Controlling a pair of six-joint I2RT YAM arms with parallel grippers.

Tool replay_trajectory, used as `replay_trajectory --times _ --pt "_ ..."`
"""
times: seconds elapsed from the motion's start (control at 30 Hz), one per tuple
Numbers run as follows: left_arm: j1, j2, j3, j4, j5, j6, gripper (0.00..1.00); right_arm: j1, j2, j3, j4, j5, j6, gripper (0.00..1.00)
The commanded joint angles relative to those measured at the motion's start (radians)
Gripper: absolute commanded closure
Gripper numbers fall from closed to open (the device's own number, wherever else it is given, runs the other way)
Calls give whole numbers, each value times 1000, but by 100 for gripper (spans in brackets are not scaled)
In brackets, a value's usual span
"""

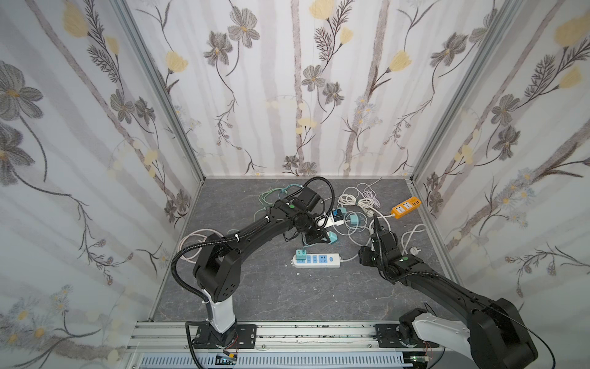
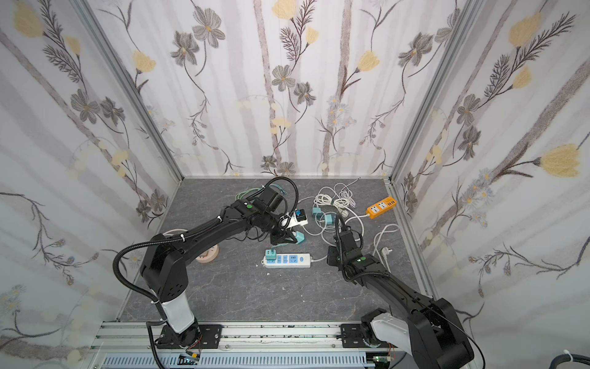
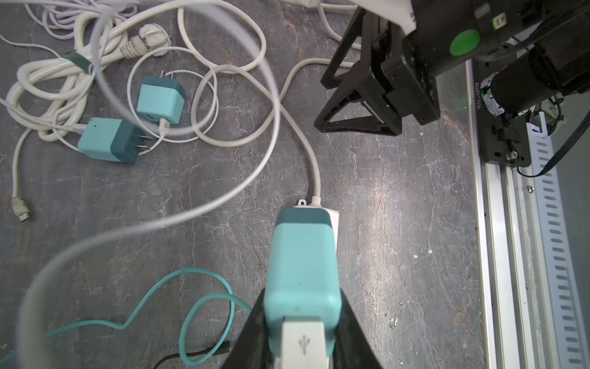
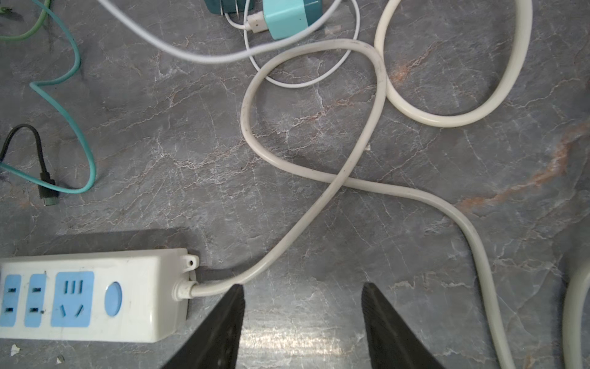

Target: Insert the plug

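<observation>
My left gripper [image 3: 301, 297] is shut on a teal plug [image 3: 301, 265] that has a white USB cable in its back end. It hangs above the table in both top views [image 1: 332, 238] [image 2: 300, 238], just behind the white power strip [image 1: 316, 259] [image 2: 287, 260]. The strip has blue sockets, and another teal plug [image 1: 300, 254] stands in its left end. My right gripper [image 4: 301, 287] is open over bare table beside the strip's cord end [image 4: 95, 294], with one finger [image 4: 230, 306] next to the strip's cord [image 4: 287, 249]. It holds nothing.
Two loose teal chargers [image 3: 161, 100] [image 3: 108, 140] lie among coiled white cables [image 1: 354, 199] at the back. An orange power strip [image 1: 406, 207] sits at the back right, and a loose white plug [image 1: 415, 250] lies near the right wall. Green cables [image 1: 271, 195] and a black USB lead [image 4: 44, 179] trail behind the strip.
</observation>
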Motion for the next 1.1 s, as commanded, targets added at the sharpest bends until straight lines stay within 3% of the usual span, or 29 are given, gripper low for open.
replay_trajectory --times 0.0,0.1,0.13,0.17,0.37,0.53,0.67,0.83,1.07 --pt "-17 14 19 -69 -66 83 100 -2 -35 -8 73 -8 -37 33" --pt "-23 44 69 -146 -114 108 100 -3 -110 -30 94 25 -57 22" --pt "-22 47 81 -158 -121 109 100 -2 -143 -42 101 49 -70 15" --pt "-24 49 88 -166 -130 114 100 -2 -171 -53 105 70 -76 1" --pt "-62 103 210 -283 -275 95 100 -6 -408 -123 83 240 -71 1" --pt "-117 211 357 -445 -442 76 100 -30 -543 -154 27 279 -43 1" --pt "-144 275 458 -531 -485 31 100 -60 -624 -197 24 310 -27 1" --pt "-176 371 616 -634 -531 -18 100 -91 -677 -231 24 267 -11 1" --pt "-204 433 664 -659 -543 -1 100 -93 -683 -241 43 243 -10 1"
